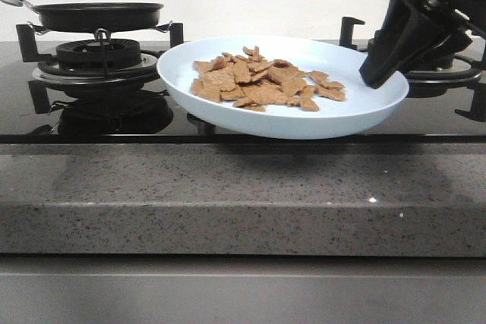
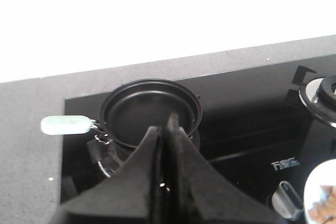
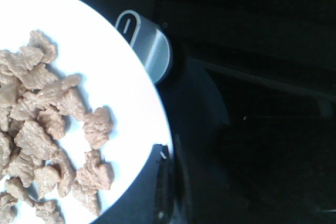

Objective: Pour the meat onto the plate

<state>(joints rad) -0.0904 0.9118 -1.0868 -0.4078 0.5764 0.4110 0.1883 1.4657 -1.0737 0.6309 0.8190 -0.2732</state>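
smooth round pale-blue plate (image 1: 342,115), rim pinched in right gripper (image 1: 377,73) jaws | flat orange-brown meat chips (image 1: 262,81) heaped beside jaws | left gripper (image 2: 167,129) jaws closed, empty, above black frying pan (image 2: 149,109) | glossy black stove glass (image 1: 433,115), speckled grey stone counter (image 1: 243,187)

The right claw (image 1: 377,73) is matt black all over. In the front view it shows as a chunky, angular block that narrows to a blunt, dark tip, with a broader black housing above it running out of the upper corner of the picture. Ridges and stepped edges mark the sides of the block, and a few lighter glints sit along its upper edges. No cables, screws or markings can be made out on it.

The left claw (image 2: 167,129) is black too. Its two fingers (image 2: 149,156) are wedge-shaped, wide at the base and tapering to thin tips, with a dull, slightly rough surface and faint pale scuffs.
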